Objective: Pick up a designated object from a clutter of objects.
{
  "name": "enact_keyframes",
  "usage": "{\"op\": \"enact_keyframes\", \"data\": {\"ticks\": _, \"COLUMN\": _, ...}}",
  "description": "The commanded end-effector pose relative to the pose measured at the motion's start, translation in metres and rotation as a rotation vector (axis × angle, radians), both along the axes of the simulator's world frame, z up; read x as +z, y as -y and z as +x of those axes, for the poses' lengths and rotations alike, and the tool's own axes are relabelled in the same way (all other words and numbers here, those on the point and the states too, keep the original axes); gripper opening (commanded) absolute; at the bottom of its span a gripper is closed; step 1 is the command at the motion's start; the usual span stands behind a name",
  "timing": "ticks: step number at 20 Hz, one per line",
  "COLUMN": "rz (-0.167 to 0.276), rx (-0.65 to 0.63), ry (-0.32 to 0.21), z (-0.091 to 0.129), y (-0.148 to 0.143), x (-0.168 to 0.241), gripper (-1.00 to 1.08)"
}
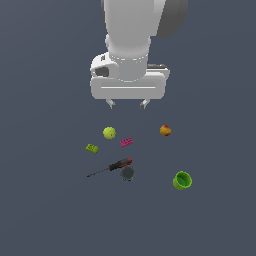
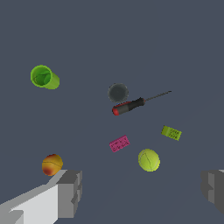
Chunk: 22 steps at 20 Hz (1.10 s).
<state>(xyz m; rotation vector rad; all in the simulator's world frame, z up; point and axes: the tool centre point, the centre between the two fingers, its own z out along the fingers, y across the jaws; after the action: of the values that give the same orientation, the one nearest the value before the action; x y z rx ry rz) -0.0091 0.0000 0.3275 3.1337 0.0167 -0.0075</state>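
Note:
The designated object, a small yellow-green tennis ball (image 1: 109, 132) (image 2: 149, 159), rests on the dark floor among the clutter of objects. My gripper (image 1: 128, 104) (image 2: 142, 192) hangs open above the floor, behind the ball and slightly toward the exterior view's right of it, with nothing between its fingers (image 2: 70, 192). Around the ball lie a green brick (image 1: 92, 148) (image 2: 171, 133), a magenta brick (image 1: 126, 142) (image 2: 119, 143), a red-black screwdriver (image 1: 111, 167) (image 2: 135, 103) and a dark grey round can.
A green cup (image 1: 182, 180) (image 2: 44, 77) lies at the exterior view's right front. A red-yellow fruit (image 1: 165, 130) (image 2: 52, 164) sits to the exterior view's right of the gripper. The arm's white body (image 1: 128, 50) fills the upper middle of the exterior view.

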Motion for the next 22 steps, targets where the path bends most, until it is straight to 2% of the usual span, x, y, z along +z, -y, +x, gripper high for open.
{"op": "enact_keyframes", "data": {"ticks": 1, "rz": 0.0, "rx": 0.0, "ry": 0.0, "z": 0.0, "y": 0.0, "x": 0.0, "gripper": 1.0}}
{"op": "enact_keyframes", "data": {"ticks": 14, "rz": -0.01, "rx": 0.036, "ry": -0.001, "z": 0.006, "y": -0.003, "x": -0.001, "gripper": 1.0}}
{"op": "enact_keyframes", "data": {"ticks": 22, "rz": -0.004, "rx": -0.013, "ry": -0.001, "z": 0.003, "y": 0.01, "x": -0.029, "gripper": 1.0}}
